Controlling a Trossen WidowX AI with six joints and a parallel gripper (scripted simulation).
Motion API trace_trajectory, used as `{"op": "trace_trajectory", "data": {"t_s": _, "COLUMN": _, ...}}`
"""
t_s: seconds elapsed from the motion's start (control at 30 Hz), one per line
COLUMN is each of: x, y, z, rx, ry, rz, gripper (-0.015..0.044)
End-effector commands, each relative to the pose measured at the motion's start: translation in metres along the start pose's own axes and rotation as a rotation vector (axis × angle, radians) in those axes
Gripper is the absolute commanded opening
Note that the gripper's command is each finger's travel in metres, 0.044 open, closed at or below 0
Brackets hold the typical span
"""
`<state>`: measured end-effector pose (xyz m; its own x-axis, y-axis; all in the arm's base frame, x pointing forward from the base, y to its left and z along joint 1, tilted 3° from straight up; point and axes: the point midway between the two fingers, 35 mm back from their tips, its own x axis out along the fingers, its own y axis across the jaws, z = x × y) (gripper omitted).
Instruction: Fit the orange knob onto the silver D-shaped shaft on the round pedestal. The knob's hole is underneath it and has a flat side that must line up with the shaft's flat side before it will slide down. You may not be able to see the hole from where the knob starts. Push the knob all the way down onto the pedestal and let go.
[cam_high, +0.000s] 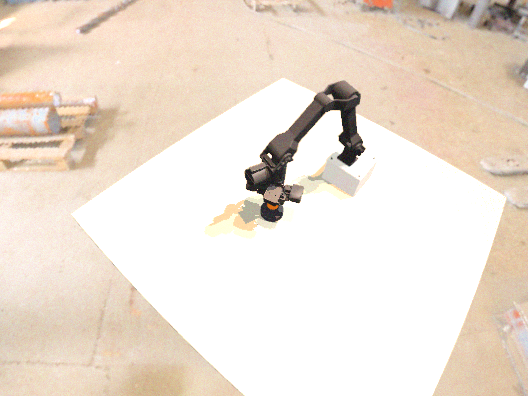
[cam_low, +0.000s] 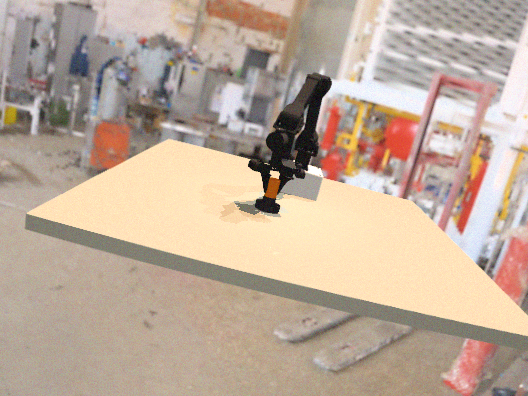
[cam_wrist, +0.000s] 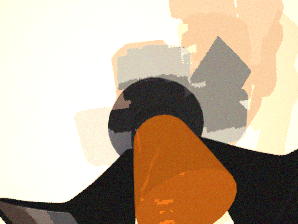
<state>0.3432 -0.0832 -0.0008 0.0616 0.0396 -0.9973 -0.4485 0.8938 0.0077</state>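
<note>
The orange knob (cam_high: 272, 206) (cam_low: 271, 188) (cam_wrist: 182, 175) is upright between the fingers of my gripper (cam_low: 273, 193), which is shut on it. The black round pedestal (cam_high: 271, 216) (cam_low: 267, 206) (cam_wrist: 155, 95) stands on the table directly under the knob. In the exterior view the knob's lower end is at the pedestal's raised middle, touching it or very close above. The silver shaft is not visible; the knob covers where it stands. The knob's hole and both flat sides are hidden, so their alignment cannot be seen.
The arm's white base block (cam_high: 345, 175) (cam_low: 305, 185) stands on the pale table (cam_high: 325, 280) (cam_low: 325, 250) behind the pedestal. Shadows of the arm fall beside the pedestal.
</note>
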Motion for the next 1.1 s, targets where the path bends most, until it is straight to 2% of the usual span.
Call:
{"op": "trace_trajectory", "data": {"t_s": 0.0, "x": 0.003, "y": 0.000, "z": 0.000, "rx": 0.002, "ry": 0.000, "rz": 0.001, "gripper": 0.0000}}
{"op": "trace_trajectory", "data": {"t_s": 0.27, "x": 0.001, "y": 0.000, "z": 0.000, "rx": 0.000, "ry": 0.000, "rz": 0.000, "gripper": 0.0000}}
{"op": "trace_trajectory", "data": {"t_s": 0.83, "x": 0.001, "y": 0.000, "z": 0.000, "rx": 0.000, "ry": 0.000, "rz": 0.000, "gripper": 0.0440}}
{"op": "trace_trajectory", "data": {"t_s": 1.0, "x": 0.001, "y": 0.000, "z": 0.000, "rx": 0.000, "ry": 0.000, "rz": 0.000, "gripper": 0.0440}}
{"op": "trace_trajectory", "data": {"t_s": 1.07, "x": -0.011, "y": -0.001, "z": 0.001, "rx": 0.001, "ry": 0.000, "rz": -0.001, "gripper": 0.0440}}
